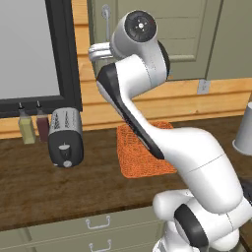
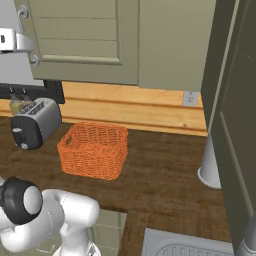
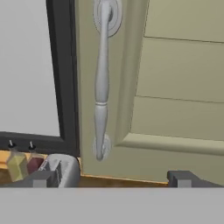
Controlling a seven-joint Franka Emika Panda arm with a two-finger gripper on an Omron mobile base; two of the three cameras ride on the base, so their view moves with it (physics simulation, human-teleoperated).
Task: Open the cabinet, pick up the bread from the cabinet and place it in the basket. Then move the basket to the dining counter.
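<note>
Rising from the near edge of the worktop (image 1: 59, 192), bending at the elbow and reaching up and forward toward the wall, wrist levelled at the lower part of the cabinet (image 3: 175, 87). Spreading wide, the gripper (image 3: 111, 178), with each dark fingertip (image 3: 41, 178) standing well to either side of the silver bar handle (image 3: 101, 83) and touching nothing. Facing the closed door squarely, the handle hanging upright just ahead between the two tips, at the door's left edge beside a black-framed window (image 3: 61, 87).

Sitting on the worktop behind the forearm, the orange basket (image 2: 94, 149), upright and holding nothing that can be seen. Lying to its left, a silver toaster (image 2: 34, 122), with two small bottles (image 1: 33, 125) standing beyond it against the wooden backsplash. Standing off to the right, a pale grey container (image 1: 244, 130). Bread hidden, cabinet door shut.
</note>
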